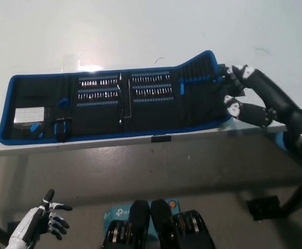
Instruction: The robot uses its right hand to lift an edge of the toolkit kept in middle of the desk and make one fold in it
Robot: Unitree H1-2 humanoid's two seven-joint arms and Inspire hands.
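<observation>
While the toolkit (114, 106) lies unfolded on the desk (140, 31), the right hand (244, 93) sits at its 3 o'clock edge, fingers spread; left hand (47, 220) rests open at 7 o'clock.

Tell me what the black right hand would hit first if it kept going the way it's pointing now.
Probably the raised right end of the black fabric toolkit with blue edging: the right hand points leftward at it, fingers apart. Height above the white desk is unclear.

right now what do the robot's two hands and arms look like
The right hand is black with slim jointed fingers showing pale, silvery patches at the segments, on a thick, smooth black forearm that widens toward a bulky dark wrist section. The left hand is white with dark segments on the fingers, and its forearm is white too.
</observation>
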